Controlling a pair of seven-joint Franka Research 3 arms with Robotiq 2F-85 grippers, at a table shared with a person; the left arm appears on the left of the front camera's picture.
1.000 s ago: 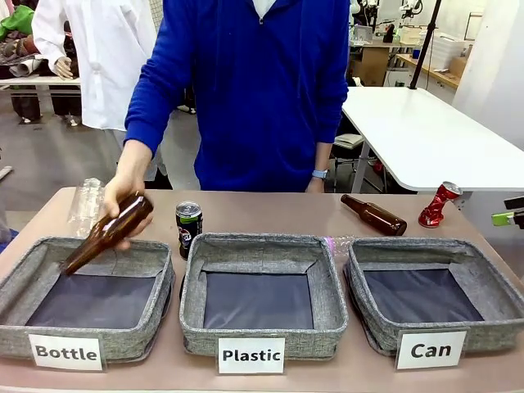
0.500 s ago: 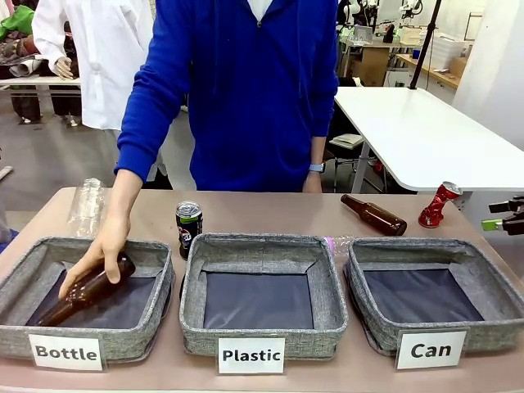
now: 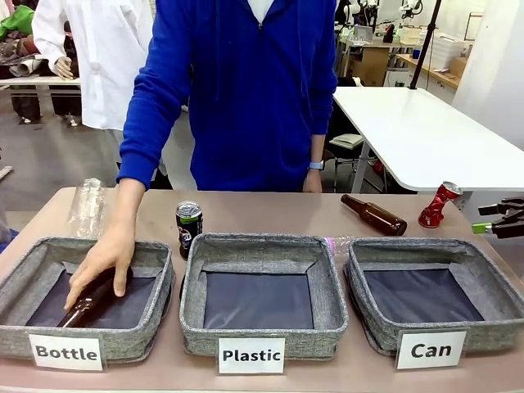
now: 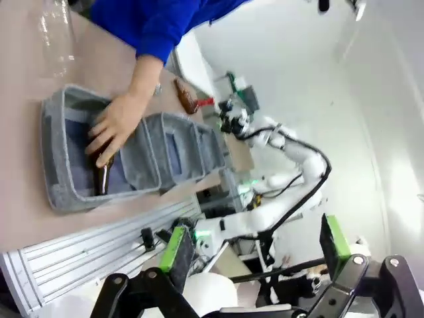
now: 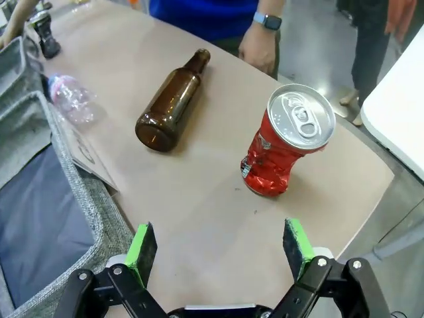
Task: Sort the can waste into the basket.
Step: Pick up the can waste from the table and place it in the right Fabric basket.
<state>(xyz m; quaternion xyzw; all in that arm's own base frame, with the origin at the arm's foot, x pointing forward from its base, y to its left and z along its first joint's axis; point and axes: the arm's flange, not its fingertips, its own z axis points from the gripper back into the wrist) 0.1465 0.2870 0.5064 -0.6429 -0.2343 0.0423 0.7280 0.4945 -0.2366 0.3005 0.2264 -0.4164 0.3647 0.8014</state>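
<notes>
The crushed red metal can with silver top (image 5: 286, 142) stands nearly upright at the far right of the table (image 5: 199, 192), behind the grey fabric "Can" basket (image 3: 483, 282). The right gripper (image 5: 220, 244), fingers open and empty, is the nearer one. The can lies ahead of it, slightly right of its centre line.

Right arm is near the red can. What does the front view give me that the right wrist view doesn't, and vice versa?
Front view: the "Can" label on the basket, and the person's hand resting on a brown bottle in the "Bottle" basket. Right wrist view: the robot's right hand open, the crushed red can standing just ahead of its pads, silver top up. Both: that red can, the second brown bottle lying near it, and the black can farther along the table.
</notes>
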